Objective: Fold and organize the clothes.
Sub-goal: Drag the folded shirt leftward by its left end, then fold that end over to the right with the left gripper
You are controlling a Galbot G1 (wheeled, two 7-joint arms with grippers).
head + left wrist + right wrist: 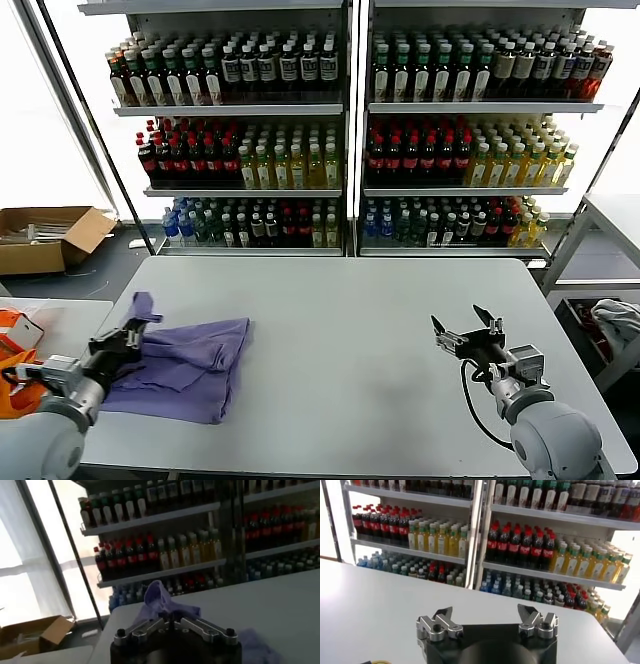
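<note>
Our left gripper [133, 331] pinches the crumpled lavender cotton T-shirt [190, 365] near the desk's left edge; right gripper [467, 326] wide, far.

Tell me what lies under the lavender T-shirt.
The lavender cotton T-shirt lies on the grey tabletop. Its folds hide anything beneath. The left gripper pinches one raised corner.

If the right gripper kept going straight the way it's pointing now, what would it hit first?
Probably nothing nearby. The right gripper is open above the bare table, aimed toward the table's far edge. Its wrist view shows only tabletop ahead, then the bottle shelves well beyond the edge. Depth is hard to judge.
</note>
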